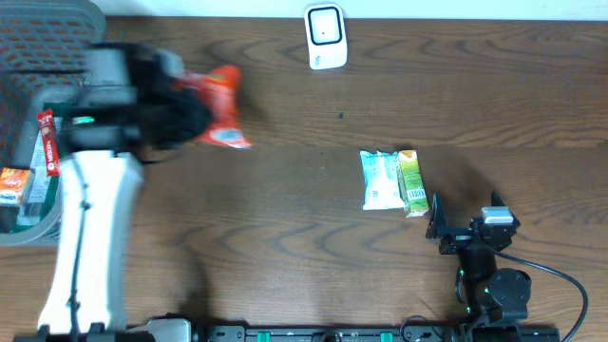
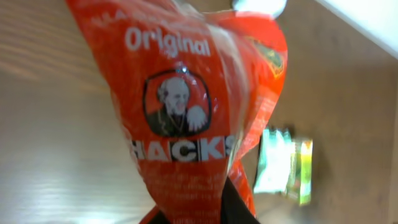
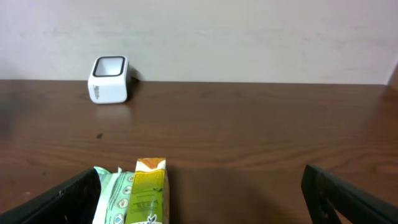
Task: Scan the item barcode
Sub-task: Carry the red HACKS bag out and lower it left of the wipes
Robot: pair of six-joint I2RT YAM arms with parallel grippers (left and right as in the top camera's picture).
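Note:
My left gripper (image 1: 182,116) is shut on a red snack bag (image 1: 224,103), which it holds up over the left part of the table. In the left wrist view the bag (image 2: 186,124) fills the frame, printed "Original", and it is pinched between the dark fingers (image 2: 239,208) at the bottom. The white barcode scanner (image 1: 325,36) stands at the table's far edge; it also shows in the right wrist view (image 3: 109,79). My right gripper (image 1: 464,217) rests open at the front right, with nothing between its fingers (image 3: 348,196).
A green-white pouch (image 1: 381,179) and a yellow-green carton (image 1: 411,183) lie side by side just beyond the right gripper. A grey basket (image 1: 28,233) at the left edge holds several packets, among them a red stick pack (image 1: 46,142).

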